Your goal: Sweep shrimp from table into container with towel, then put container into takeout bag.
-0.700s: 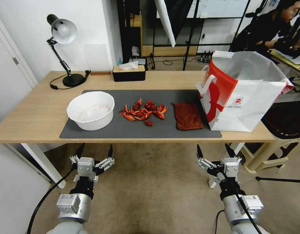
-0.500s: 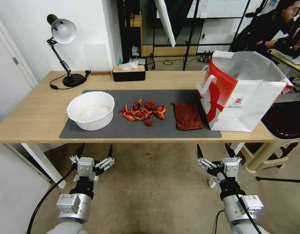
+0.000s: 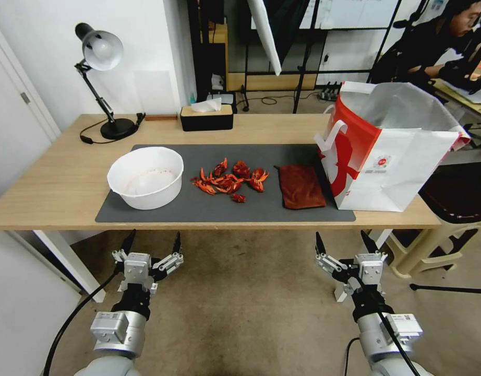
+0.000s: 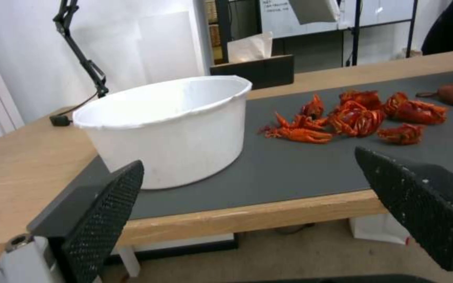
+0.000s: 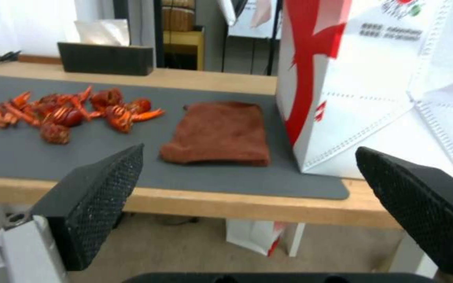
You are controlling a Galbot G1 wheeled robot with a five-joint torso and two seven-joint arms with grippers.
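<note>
On the table (image 3: pixel 52 183), a dark grey mat carries a pile of red-orange shrimp (image 3: pixel 230 180) (image 4: pixel 355 116) (image 5: pixel 64 110) at its middle. Left of the pile stands the white container (image 3: pixel 145 177) (image 4: pixel 169 125). To the pile's right the rust-brown towel (image 3: pixel 301 186) (image 5: pixel 218 131) lies flat. The white and red takeout bag (image 3: pixel 392 149) (image 5: pixel 373 78) stands open at the table's right end. My left gripper (image 3: pixel 152 242) (image 4: pixel 247 208) and right gripper (image 3: pixel 343 242) (image 5: pixel 247 208) hang open below the table's front edge, holding nothing.
A black desk lamp (image 3: pixel 102 78) stands at the back left and a black tissue box (image 3: pixel 206 117) at the back middle. A beige plastic stool (image 3: pixel 444 230) sits right of the table. Bare floor lies under both arms.
</note>
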